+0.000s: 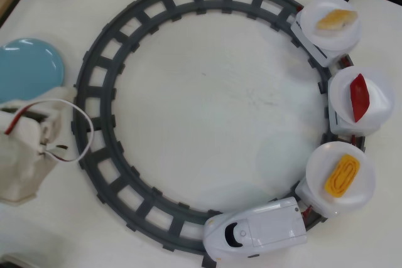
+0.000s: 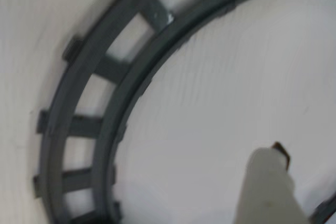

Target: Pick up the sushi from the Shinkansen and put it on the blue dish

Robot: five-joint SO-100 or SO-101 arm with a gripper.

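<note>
The sushi [image 1: 342, 176], a bright orange-yellow ridged piece, lies on the round white dish of the first car behind the Shinkansen [image 1: 257, 230], low on the right in the overhead view. The white train sits on the grey circular track [image 1: 100, 92] with its nose pointing left. The blue dish [image 1: 25, 67] rests on the table at the far left, outside the track. My white arm [image 1: 25, 149] stands just below that dish, far from the train. In the wrist view only one white finger [image 2: 265, 182] shows, above the table inside the track [image 2: 110, 108]; nothing is seen in its grasp.
Two more cars carry white dishes: one with a red diamond piece [image 1: 358, 96], one with a pale yellow wedge [image 1: 336, 20]. A loose white cable [image 1: 85, 130] loops from the arm over the track's left side. The table's edge shows at the top left corner.
</note>
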